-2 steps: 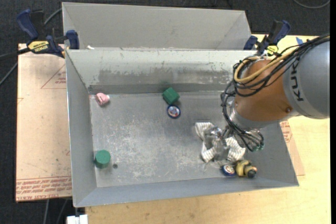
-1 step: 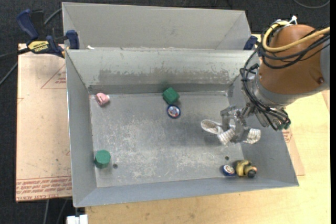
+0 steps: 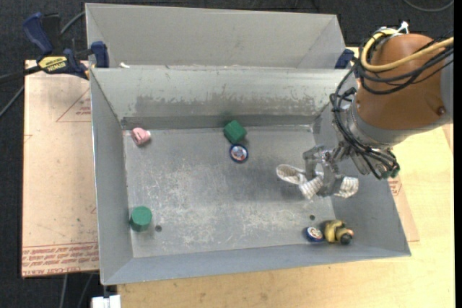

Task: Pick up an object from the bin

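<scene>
The arm's gripper (image 3: 323, 173) sits low inside the grey metal bin (image 3: 209, 94), down and to the right of the green cube (image 3: 234, 131), with white ribbed fingers. The fingers spread to either side of the tool. It cannot be told whether the jaws are open or closed, or whether they have hold of anything, since the wrist and its cables partly mask them.

Judged from this, the pick is not yet done: the gripper is low in the bin, and the close and the lift are probably still to come.

A round blue-and-white cap (image 3: 239, 153) lies just below the cube, a small pink lump (image 3: 140, 135) well to its left, and a green cylinder (image 3: 141, 218) far down and to its left. A yellow-and-blue toy (image 3: 329, 233) lies down and to the cube's right, beyond the gripper. All four are apart from the tool.
</scene>
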Available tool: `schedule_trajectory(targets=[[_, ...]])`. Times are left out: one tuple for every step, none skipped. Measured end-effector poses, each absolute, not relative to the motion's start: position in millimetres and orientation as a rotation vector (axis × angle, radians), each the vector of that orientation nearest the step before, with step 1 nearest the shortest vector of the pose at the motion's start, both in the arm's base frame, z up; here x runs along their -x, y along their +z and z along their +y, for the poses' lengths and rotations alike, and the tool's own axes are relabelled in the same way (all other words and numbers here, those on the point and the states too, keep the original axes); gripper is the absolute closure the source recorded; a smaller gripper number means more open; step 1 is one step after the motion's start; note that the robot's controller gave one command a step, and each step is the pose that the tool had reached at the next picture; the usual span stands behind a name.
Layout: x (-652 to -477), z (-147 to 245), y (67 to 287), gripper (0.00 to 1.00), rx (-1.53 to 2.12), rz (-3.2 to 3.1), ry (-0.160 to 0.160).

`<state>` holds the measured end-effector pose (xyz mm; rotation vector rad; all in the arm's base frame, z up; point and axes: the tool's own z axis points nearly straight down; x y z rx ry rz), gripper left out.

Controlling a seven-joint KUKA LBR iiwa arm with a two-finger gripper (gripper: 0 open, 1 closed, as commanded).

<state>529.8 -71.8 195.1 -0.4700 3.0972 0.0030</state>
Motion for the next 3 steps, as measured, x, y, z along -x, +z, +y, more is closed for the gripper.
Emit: schedule_trajectory(targets=[[-531.2, -78, 299, 1.00, 0.505, 3.081, -0.002], [-509.1, -82, 370, 1.00, 0.531, 3.075, -0.004], [-516.6, -70, 268, 1.00, 0.661, 3.052, -0.002]])
